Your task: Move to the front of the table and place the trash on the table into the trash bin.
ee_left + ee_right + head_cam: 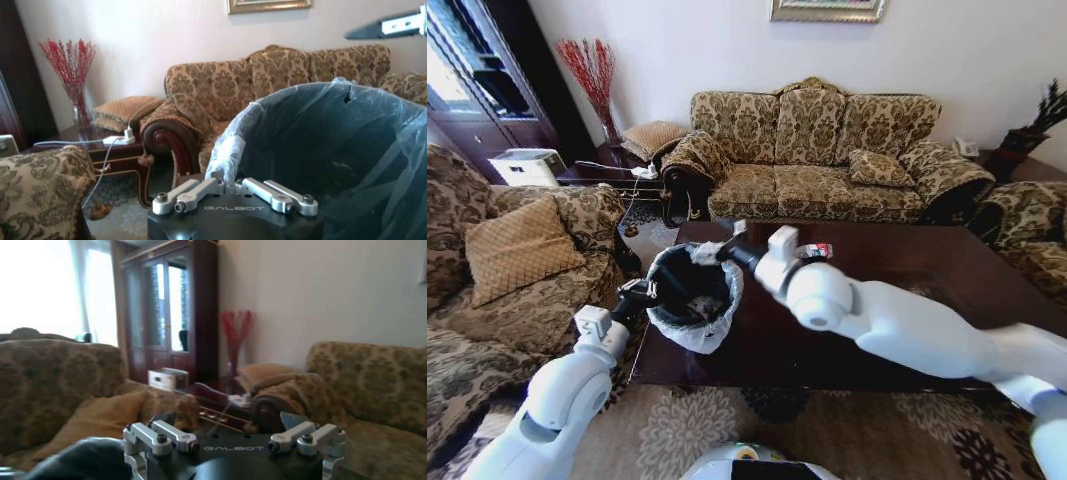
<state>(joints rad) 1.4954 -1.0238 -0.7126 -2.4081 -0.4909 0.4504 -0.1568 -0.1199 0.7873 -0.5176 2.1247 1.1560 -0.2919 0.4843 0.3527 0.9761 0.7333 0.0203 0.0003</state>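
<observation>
The trash bin (689, 300), black inside with a white bag over its rim, hangs at the near left corner of the dark table (907, 270). My left gripper (639, 293) is shut on its left rim; in the left wrist view the bin (320, 150) bulks right behind that gripper (230, 187). From the right, my right gripper (725, 250) reaches to just over the bin's far rim and stands open, beside a crumpled white bit that could be paper or bag. A small bottle with a red label (815, 251) lies on the table behind my right wrist.
A patterned sofa (817, 150) stands behind the table, with armchairs at the left (517, 260) and right (1027, 230). A dark side table (597, 165) with a vase of red branches (587, 70) fills the back left corner. A patterned rug (827, 430) lies under me.
</observation>
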